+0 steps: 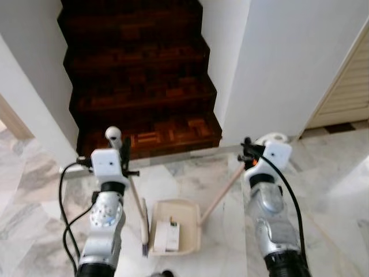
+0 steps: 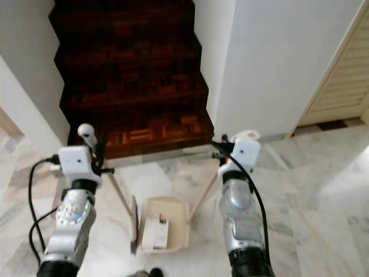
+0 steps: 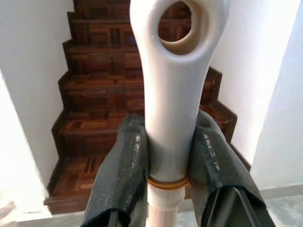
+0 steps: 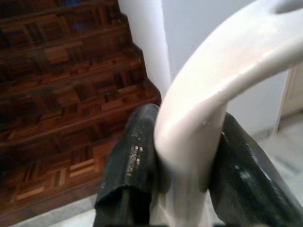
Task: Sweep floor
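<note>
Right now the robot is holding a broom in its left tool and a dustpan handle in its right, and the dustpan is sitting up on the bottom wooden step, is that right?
Not quite. The dustpan sits on the marble floor in front of the stairs, not on the bottom step, as the left eye view shows. The rest holds: the left tool grips the broom, and the right tool grips the dustpan handle.

— What did my rig look like?
— Two silver ribbed arms, white boxy wrist modules, black collars lower down.
— Cables?
— Black ones looped off both wrists. I saw an orange bit by the right module. The fingers (image 3: pixel 125 175) were matte black, a little scuffed.
</note>
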`<state>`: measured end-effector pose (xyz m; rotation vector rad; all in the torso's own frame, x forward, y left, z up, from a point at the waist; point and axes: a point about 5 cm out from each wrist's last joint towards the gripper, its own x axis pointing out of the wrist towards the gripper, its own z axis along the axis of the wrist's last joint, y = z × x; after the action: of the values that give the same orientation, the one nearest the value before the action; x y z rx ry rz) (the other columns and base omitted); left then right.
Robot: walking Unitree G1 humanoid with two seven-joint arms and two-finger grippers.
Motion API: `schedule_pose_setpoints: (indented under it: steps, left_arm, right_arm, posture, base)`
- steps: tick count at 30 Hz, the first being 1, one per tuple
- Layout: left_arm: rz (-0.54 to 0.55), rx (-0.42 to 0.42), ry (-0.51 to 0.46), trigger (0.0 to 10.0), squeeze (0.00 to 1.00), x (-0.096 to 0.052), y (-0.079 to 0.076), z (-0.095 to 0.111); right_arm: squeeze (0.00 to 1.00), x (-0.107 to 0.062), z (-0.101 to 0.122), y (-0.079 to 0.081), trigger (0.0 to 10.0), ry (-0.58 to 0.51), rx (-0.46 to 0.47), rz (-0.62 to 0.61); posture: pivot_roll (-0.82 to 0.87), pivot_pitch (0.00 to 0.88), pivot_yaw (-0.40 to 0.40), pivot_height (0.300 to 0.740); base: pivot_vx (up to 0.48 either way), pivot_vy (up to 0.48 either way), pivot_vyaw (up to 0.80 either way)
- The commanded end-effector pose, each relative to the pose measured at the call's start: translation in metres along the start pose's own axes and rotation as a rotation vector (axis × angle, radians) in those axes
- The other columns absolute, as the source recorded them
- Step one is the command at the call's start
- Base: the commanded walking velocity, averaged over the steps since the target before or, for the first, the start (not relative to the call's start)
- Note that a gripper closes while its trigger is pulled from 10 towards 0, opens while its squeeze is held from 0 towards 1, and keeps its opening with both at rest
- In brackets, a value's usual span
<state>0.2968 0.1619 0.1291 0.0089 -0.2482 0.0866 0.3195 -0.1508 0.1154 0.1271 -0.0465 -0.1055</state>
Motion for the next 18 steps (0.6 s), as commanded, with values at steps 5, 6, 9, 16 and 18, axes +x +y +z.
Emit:
schedule_pose_setpoints:
  steps: [5, 6, 9, 16, 18]
  left_arm:
    - [0.003, -0.003, -0.060, 10.0, 0.00, 0.0026, 0.0021, 0.0128]
    - [0.003, -0.003, -0.060, 10.0, 0.00, 0.0025, 0.0020, 0.0128]
    - [0.004, -0.002, -0.059, 10.0, 0.00, 0.0024, 0.0019, 0.0128]
    - [0.008, -0.002, -0.059, 10.0, 0.00, 0.0025, 0.0023, 0.0128]
    - [0.008, -0.003, -0.059, 10.0, 0.00, 0.0024, 0.0022, 0.0130]
  right_arm:
    - [0.00, 0.0031, 0.0110, 0.0054, 10.0, -0.055, 0.000, 0.014]
    - [0.00, 0.0032, 0.0112, 0.0053, 10.0, -0.055, -0.001, 0.014]
    - [0.00, 0.0030, 0.0110, 0.0053, 10.0, -0.054, 0.000, 0.014]
    - [0.00, 0.0030, 0.0106, 0.0048, 10.0, -0.052, 0.022, 0.014]
    - [0.00, 0.0035, 0.0110, 0.0046, 10.0, -0.053, 0.028, 0.014]
  posture:
    - [0.08, 0.070, 0.030, 0.740]
    - [0.08, 0.072, 0.029, 0.740]
    - [0.08, 0.072, 0.029, 0.740]
    - [0.08, 0.074, 0.027, 0.740]
    - [0.08, 0.074, 0.026, 0.740]
  base:
    - [0.000, 0.273, 0.17]
    - [0.000, 0.322, 0.56]
    - [0.000, 0.324, 0.56]
    - [0.000, 0.322, 0.07]
    - [0.000, 0.326, 0.00]
